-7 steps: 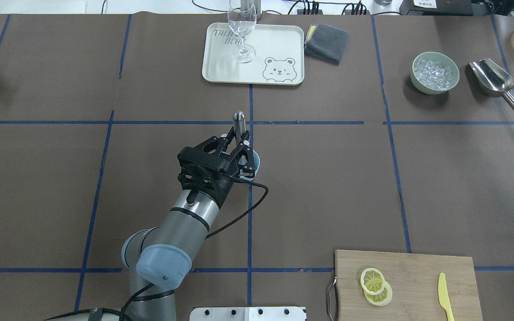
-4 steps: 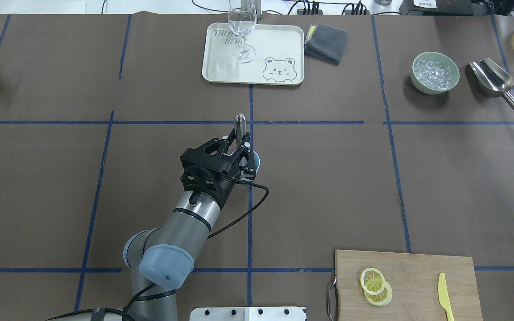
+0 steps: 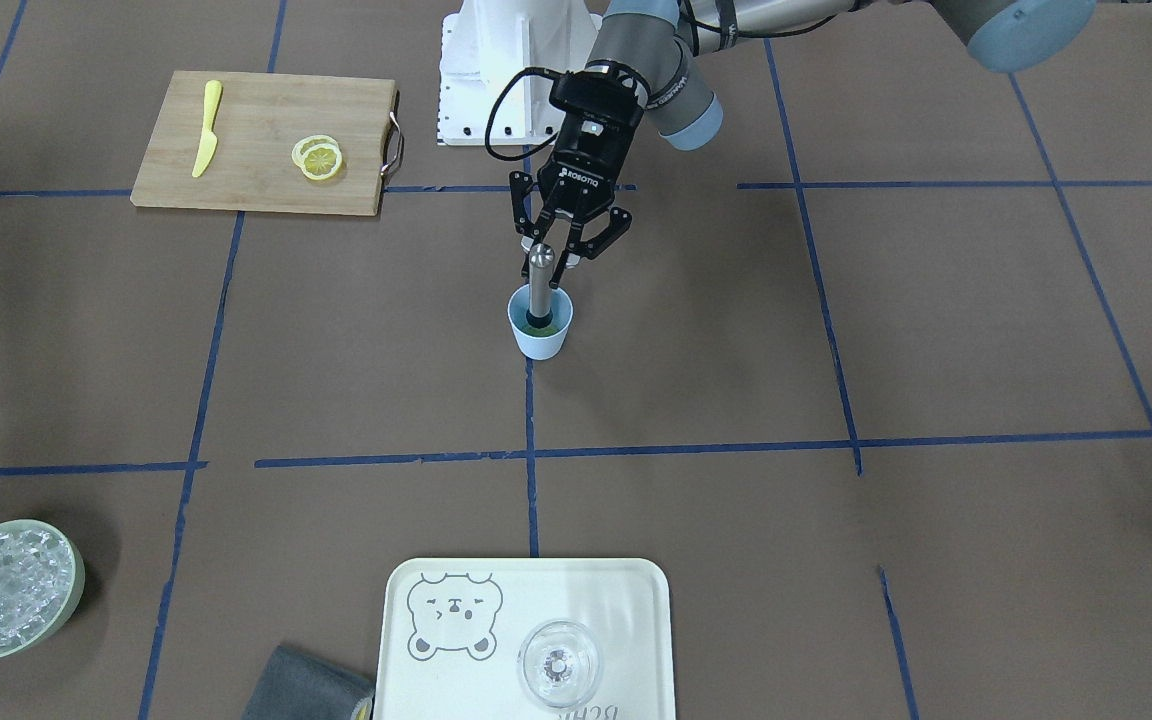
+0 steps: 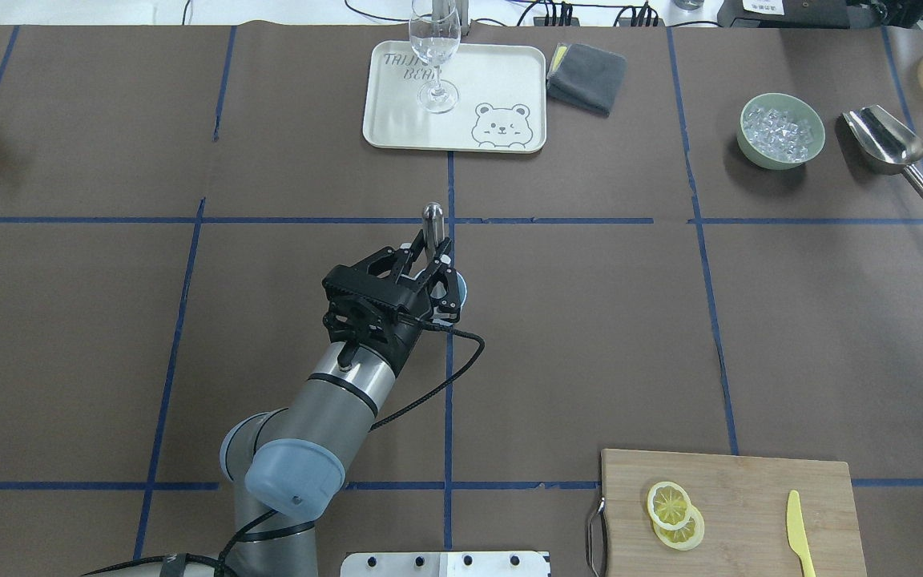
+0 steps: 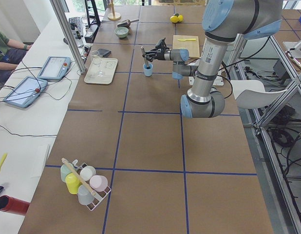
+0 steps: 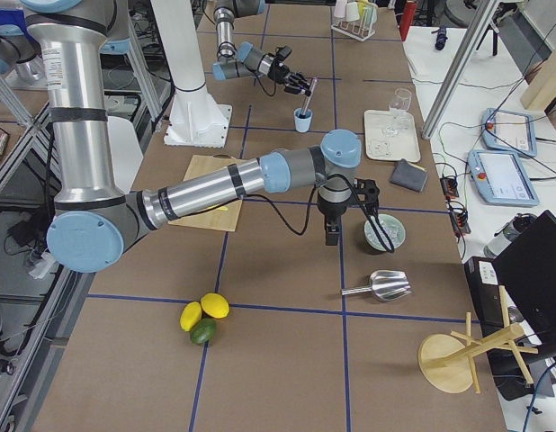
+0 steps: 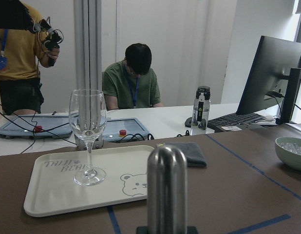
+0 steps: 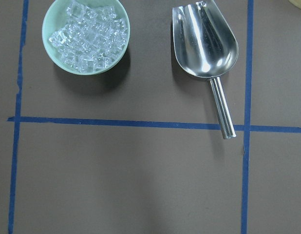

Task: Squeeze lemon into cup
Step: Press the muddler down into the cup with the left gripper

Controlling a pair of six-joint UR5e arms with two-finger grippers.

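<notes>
A rod stands in the cup; lemon slices and a knife lie on the cutting board.

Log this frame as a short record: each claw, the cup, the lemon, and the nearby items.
Left claw: shut on a metal muddler, which stands upright with its lower end in the cup
Cup: mid-table, greenish contents at the bottom
Lemon: two overlapping slices on the cutting board, no claw near
Knife: on the same board
Right claw: by the ice bowl and scoop; open
</notes>
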